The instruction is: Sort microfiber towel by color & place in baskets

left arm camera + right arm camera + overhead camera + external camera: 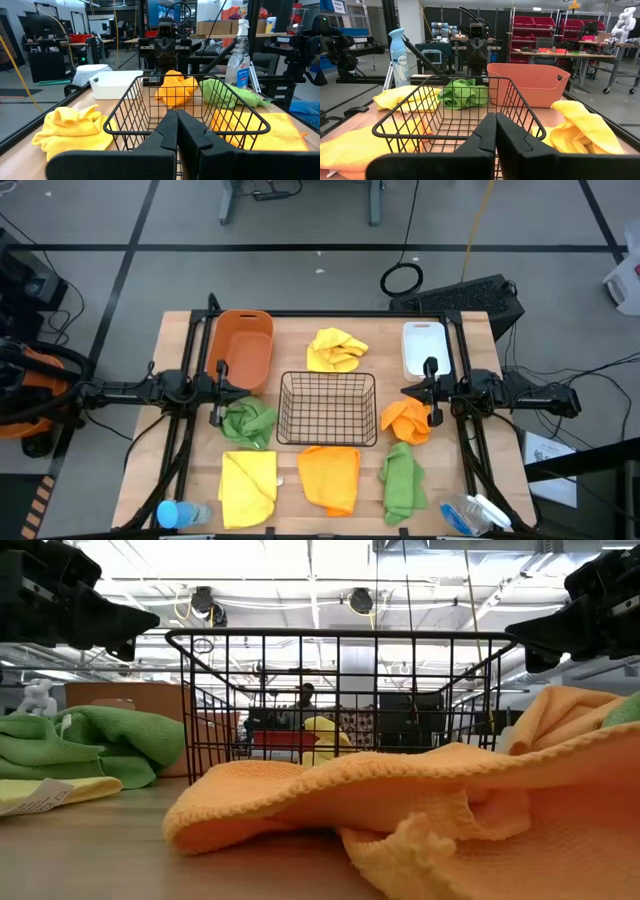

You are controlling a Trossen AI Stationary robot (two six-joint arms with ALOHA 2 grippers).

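Overhead view of a wooden table [190,330] w/ two dark robot arms facing each other across a black wire basket [327,408] at centre. Left gripper [220,367] and right gripper [431,365] both hover above the table w/ fingers clenched together, grasping nothing. Orange tub [245,349] sits far-left, white bin [424,347] far-right. All six towels lie loose, none sorted yet: crumpled yellow towel [335,349] beyond the wire basket, green towel [248,420] under the left arm, bunched orange towel [407,420] under the right arm, and along the near edge a flat yellow towel [248,487], flat orange towel [328,476] and second green towel [400,479]. Spray bottles stand at both near corners. Judged first step: open the fingers, drop straight onto a bunched towel's highest fold, pinch deep so it lifts whole, clear the basket rim before carrying
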